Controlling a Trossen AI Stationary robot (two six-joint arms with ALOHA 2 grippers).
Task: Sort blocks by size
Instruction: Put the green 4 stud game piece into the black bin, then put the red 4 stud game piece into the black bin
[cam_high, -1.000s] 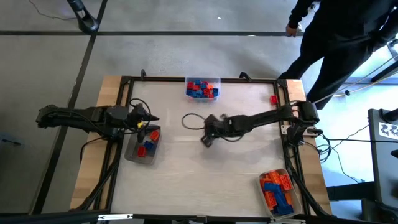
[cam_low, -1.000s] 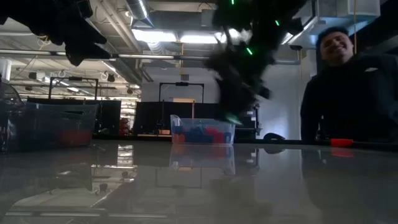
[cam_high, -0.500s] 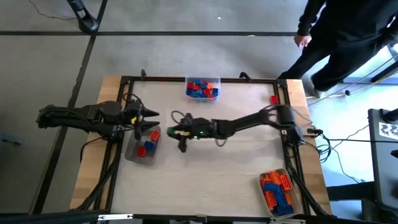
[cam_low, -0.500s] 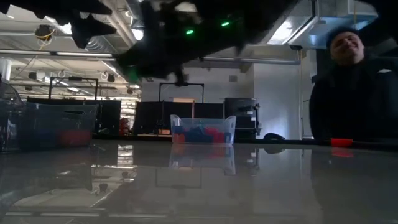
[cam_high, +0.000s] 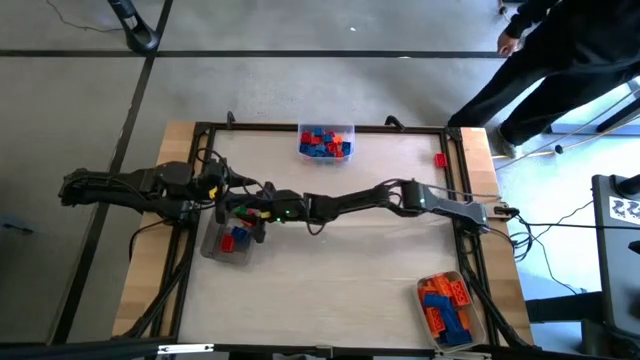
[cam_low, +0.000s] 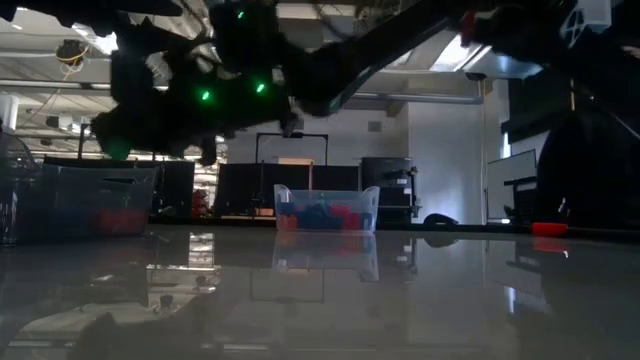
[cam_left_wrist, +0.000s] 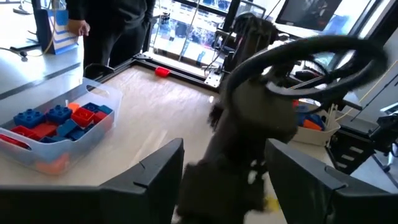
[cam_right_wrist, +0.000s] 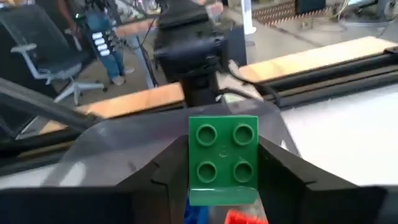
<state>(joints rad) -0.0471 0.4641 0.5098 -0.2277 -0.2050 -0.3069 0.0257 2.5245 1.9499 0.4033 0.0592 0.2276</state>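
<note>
Right claw (cam_high: 250, 212) is stretched across the desk (cam_high: 330, 290) to the left-centre of the high view, sitting over the clear tray (cam_high: 228, 238) at the desk's left edge. It's clamped on a green four-stud block (cam_right_wrist: 222, 160): the right wrist view shows the block upright between the two fingers (cam_right_wrist: 165, 180), studs facing the camera, with the tray's clear wall (cam_right_wrist: 118, 149) and red and blue pieces just under it. Left claw (cam_high: 238, 190) is right beside it, at the tray's upper edge in the high view; its fingers (cam_left_wrist: 155, 177) stand wide apart and hold nothing, with the right arm's wrist filling the gap in front of them. That left tray holds a few red and blue blocks (cam_high: 232, 240). Second tray (cam_high: 326, 142) at top centre of the high view has mostly blue blocks with some red; third tray (cam_high: 448, 305) at lower right has mostly orange with some blue. One loose red block (cam_high: 440, 159) sits at the desk's upper-right edge. A person in dark clothes (cam_high: 560, 60) stands off the upper-right corner.
</note>
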